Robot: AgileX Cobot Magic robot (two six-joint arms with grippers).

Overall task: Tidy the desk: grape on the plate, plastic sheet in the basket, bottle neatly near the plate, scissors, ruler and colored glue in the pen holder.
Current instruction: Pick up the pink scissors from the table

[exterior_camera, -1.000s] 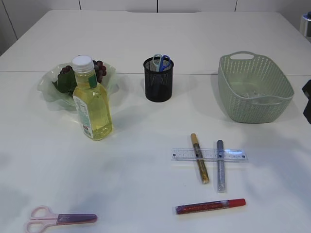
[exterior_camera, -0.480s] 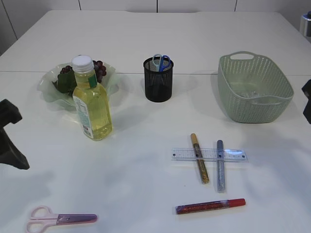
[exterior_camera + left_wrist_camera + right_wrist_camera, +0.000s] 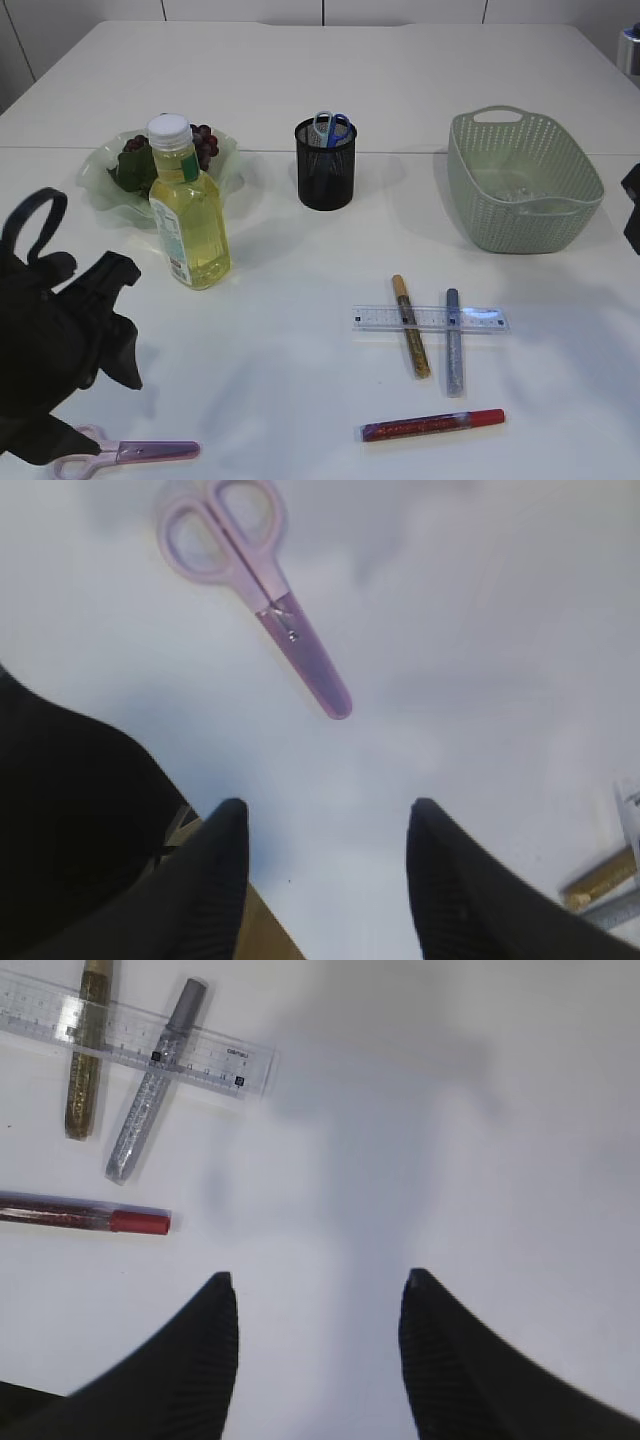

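Observation:
Pink scissors [image 3: 125, 452] [image 3: 250, 580] lie flat at the front left. My left gripper [image 3: 125, 320] [image 3: 325, 815] hangs open above the table just short of them, holding nothing. A clear ruler [image 3: 430, 319] [image 3: 140, 1035] rests across a gold glue [image 3: 411, 326] and a silver glue [image 3: 454, 340], with a red glue [image 3: 432, 425] nearer the front. My right gripper [image 3: 318, 1285] is open and empty over bare table to their right. Grapes [image 3: 200, 140] sit on the plate [image 3: 100, 185], and the bottle [image 3: 190, 215] stands upright beside it. I cannot make out the plastic sheet.
A black mesh pen holder [image 3: 326, 170] at the back centre holds blue scissors [image 3: 330, 125]. A green basket [image 3: 525, 180] stands at the back right. The left arm's dark bulk covers the front left corner.
My left arm has come into the exterior view from the left edge and swung right and forward, over the pink scissors. The right side has not changed.

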